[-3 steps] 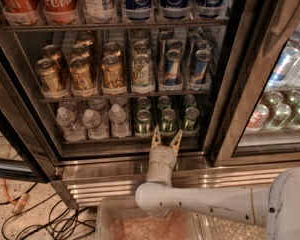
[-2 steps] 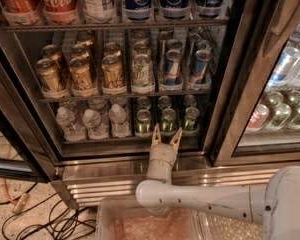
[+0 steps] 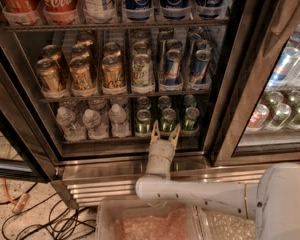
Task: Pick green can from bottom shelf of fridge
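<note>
The fridge (image 3: 230,84) stands open ahead with its wire racks full of drinks. On the bottom shelf (image 3: 125,138) several green cans stand in rows at the middle and right; the front ones are at left (image 3: 143,120), centre (image 3: 167,118) and right (image 3: 191,117). My gripper (image 3: 164,131) is open, its two yellowish fingers pointing up at the shelf's front edge, just below and in front of the centre green can. It holds nothing.
Clear water bottles (image 3: 94,122) fill the bottom shelf's left side. Gold-brown cans (image 3: 81,74) and a white-and-green can (image 3: 142,70) stand on the rack above. A ribbed steel base panel (image 3: 100,186) is below. A translucent bin (image 3: 155,224) sits under my arm. Cables (image 3: 45,216) lie on the floor.
My gripper has barely moved; it stays at the front edge of the bottom shelf with its fingers open.
</note>
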Motion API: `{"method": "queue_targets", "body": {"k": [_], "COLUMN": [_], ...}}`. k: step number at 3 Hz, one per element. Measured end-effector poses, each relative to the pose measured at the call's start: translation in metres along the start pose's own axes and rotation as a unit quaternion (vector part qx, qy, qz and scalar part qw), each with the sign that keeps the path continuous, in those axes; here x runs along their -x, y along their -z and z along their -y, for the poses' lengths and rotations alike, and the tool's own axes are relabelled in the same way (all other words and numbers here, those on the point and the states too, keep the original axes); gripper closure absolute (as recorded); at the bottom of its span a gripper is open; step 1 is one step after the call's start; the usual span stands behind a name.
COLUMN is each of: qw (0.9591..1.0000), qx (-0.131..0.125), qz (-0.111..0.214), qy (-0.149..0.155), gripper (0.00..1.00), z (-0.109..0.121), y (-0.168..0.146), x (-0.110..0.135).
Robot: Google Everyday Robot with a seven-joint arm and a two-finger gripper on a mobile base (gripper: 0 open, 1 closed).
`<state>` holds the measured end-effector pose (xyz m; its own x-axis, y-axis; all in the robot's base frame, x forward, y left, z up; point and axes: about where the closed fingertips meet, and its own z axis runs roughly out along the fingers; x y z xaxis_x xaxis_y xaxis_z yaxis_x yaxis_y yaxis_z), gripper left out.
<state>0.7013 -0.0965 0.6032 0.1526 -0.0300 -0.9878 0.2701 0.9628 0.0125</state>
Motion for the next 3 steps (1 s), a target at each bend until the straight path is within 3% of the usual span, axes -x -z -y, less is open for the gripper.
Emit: {"method": "queue_targets", "body": {"k": [3], "qw": [0.9997], "qx": [-0.017], "qz": [0.017], "qy": [0.004], "gripper": [0.36], "z": [0.001], "y": [-0.033], "x": [-0.001]}}
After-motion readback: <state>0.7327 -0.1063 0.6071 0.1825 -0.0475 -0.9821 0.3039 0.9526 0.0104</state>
